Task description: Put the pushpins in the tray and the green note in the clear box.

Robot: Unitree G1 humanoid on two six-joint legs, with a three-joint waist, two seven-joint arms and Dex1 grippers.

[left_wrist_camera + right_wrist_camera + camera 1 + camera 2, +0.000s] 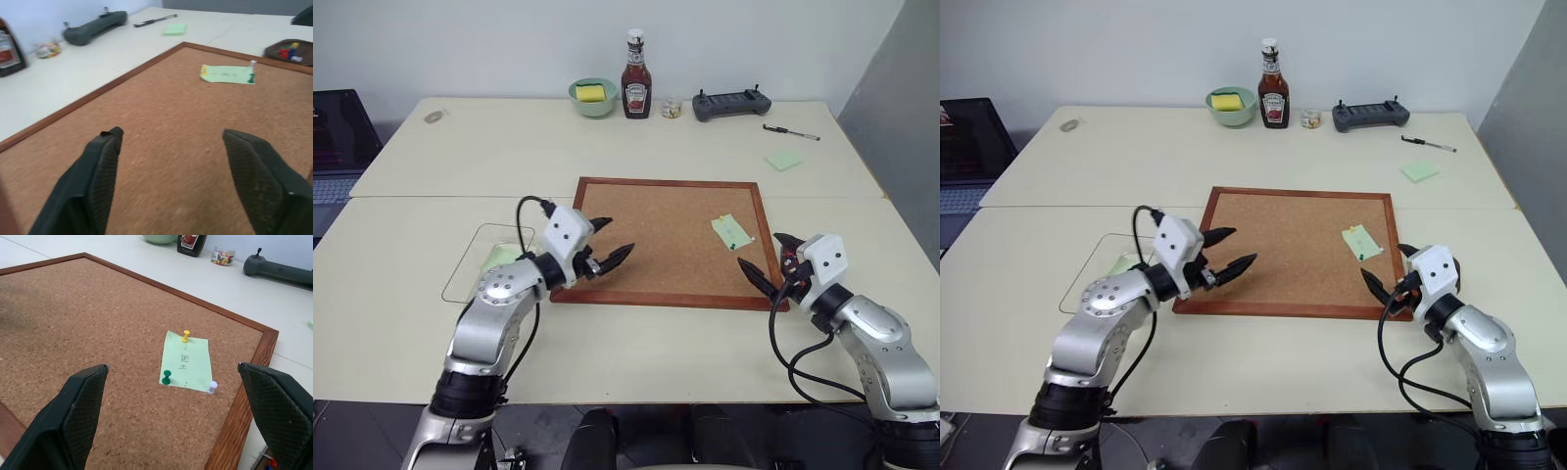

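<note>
I see the corkboard [671, 238], a grainy brown cork sheet in a reddish wood frame, lying flat on the pale, smooth surface [489, 147]. The green note [187, 361], a thin pale-green paper slip with faint handwritten marks, is pinned near the board's right edge by three pushpins [167, 377]: one yellow at its far edge, one green and one white at its near corners. Left end effector [610, 245] hovers over the board's near-left corner, black ridged fingers apart, holding nothing; the note lies well across the cork from it. Right end effector [768, 260] sits at the board's near-right corner, fingers spread wide and empty, with the note just ahead between the fingertips' lines. The clear box [475, 257], transparent with rounded corners, rests just left of the board behind the left arm; something pale green shows through it. The tray [289, 51], a dark glossy dish, lies just off the board's right frame and holds a few coloured pins. The cork between the two end effectors is bare and open.
</note>
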